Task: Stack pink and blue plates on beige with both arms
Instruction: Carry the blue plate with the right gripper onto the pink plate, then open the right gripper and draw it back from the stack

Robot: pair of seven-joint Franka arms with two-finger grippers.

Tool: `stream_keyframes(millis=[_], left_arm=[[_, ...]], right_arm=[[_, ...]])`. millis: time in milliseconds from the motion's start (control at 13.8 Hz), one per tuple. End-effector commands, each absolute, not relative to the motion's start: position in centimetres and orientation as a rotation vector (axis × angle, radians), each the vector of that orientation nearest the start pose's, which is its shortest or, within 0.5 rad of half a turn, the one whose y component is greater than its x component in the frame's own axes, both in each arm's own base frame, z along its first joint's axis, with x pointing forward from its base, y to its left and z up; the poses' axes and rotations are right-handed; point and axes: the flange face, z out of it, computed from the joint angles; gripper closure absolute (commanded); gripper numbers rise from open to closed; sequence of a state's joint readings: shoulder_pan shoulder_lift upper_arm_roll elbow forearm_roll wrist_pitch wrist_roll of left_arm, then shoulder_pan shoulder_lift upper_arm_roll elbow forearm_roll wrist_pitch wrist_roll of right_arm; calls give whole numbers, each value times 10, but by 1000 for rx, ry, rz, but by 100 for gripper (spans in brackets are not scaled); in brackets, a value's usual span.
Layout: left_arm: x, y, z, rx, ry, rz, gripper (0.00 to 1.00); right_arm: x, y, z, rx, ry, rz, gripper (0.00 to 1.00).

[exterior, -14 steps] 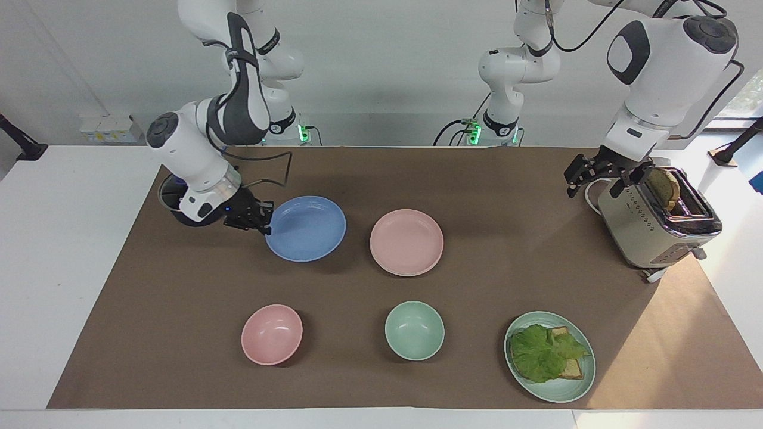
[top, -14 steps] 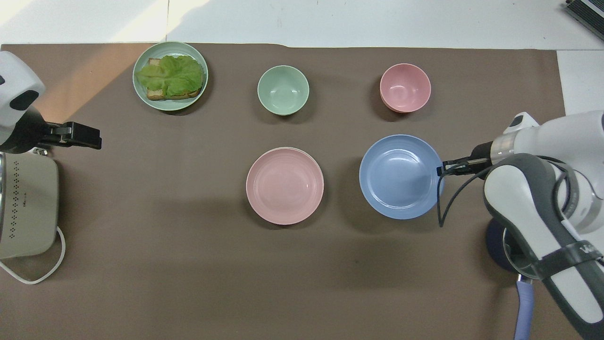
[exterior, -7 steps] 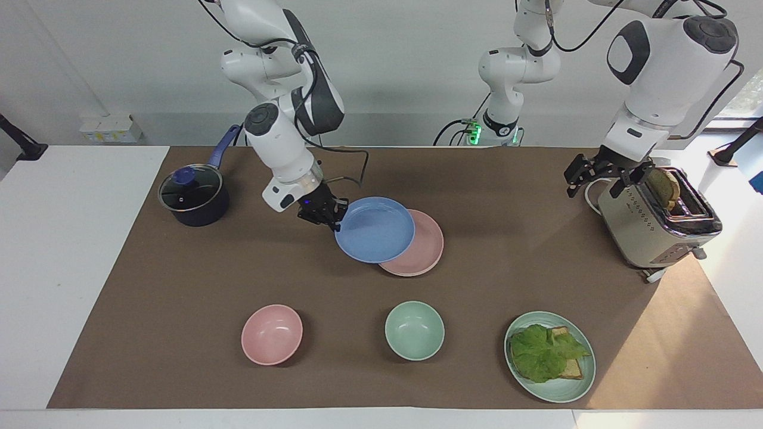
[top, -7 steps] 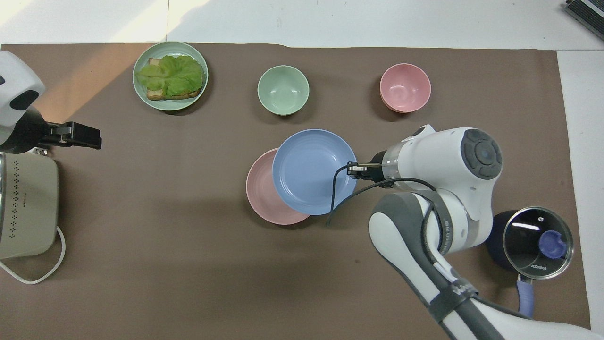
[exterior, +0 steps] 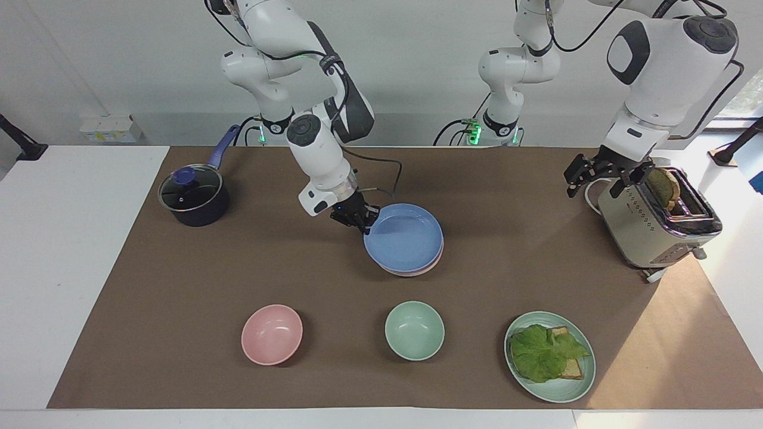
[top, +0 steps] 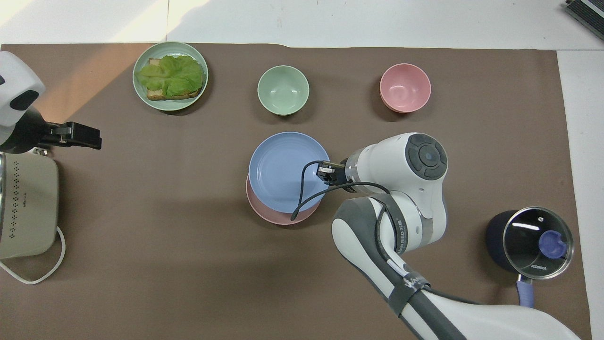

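My right gripper (exterior: 365,221) (top: 323,171) is shut on the rim of the blue plate (exterior: 405,237) (top: 283,170) at its edge toward the right arm's end. The blue plate hangs slightly tilted over the pink plate (exterior: 411,271) (top: 278,217) in the middle of the brown mat. Only a crescent of pink rim shows beneath it, and I cannot tell whether the two touch. The beige plate is hidden. My left gripper (exterior: 593,190) (top: 96,137) waits open and empty in the air beside the toaster.
The toaster (exterior: 656,223) (top: 26,208), with bread in a slot, stands at the left arm's end. A lidded dark pot (exterior: 192,196) (top: 535,241) is at the right arm's end. Farther from the robots sit a pink bowl (exterior: 272,333), a mint bowl (exterior: 414,329) and a lettuce plate (exterior: 549,356).
My right arm has lifted the blue plate from near the pot and carried it toward the left arm's end until it covers the pink plate. The left arm has not moved.
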State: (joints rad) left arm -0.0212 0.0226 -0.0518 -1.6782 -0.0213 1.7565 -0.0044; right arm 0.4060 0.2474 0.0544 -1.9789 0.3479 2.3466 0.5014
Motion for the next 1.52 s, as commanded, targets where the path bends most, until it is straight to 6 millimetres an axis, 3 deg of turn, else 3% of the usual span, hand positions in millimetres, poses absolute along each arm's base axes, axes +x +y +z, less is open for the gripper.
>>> stream_keyframes(millis=[0,361,433,506,578,722,939,1083,1444], left_arm=[[570,-40,584,-3145,117,-79,0],[570,-40,584,-3145,117,-82,0],[570,-40,584,-3145,117,-82,0],[570,-40,584,-3145,117,-82,0],[570,-40,584,-3145,117,-82,0],[570,-40,584,-3145,117,-82,0],[570,-40,584,-3145,117,-82,0],[570,-40,584,-3145,117,-82,0],[570,-40,584,-3145,117,-82,0]], right_arm=[[548,281,348,-2788,436,36,100],[535,290,344,-2802,420,79,100],[535,291,343,-2805,418,84,85],[534,290,342,-2809,419,103,57],[535,286,341,-2816,421,124,43],[538,285,343,-2822,420,119,6],[542,277,354,-2829,424,151,0],[553,252,378,-2832,456,132,0],[571,152,458,-2963,470,-106,0]])
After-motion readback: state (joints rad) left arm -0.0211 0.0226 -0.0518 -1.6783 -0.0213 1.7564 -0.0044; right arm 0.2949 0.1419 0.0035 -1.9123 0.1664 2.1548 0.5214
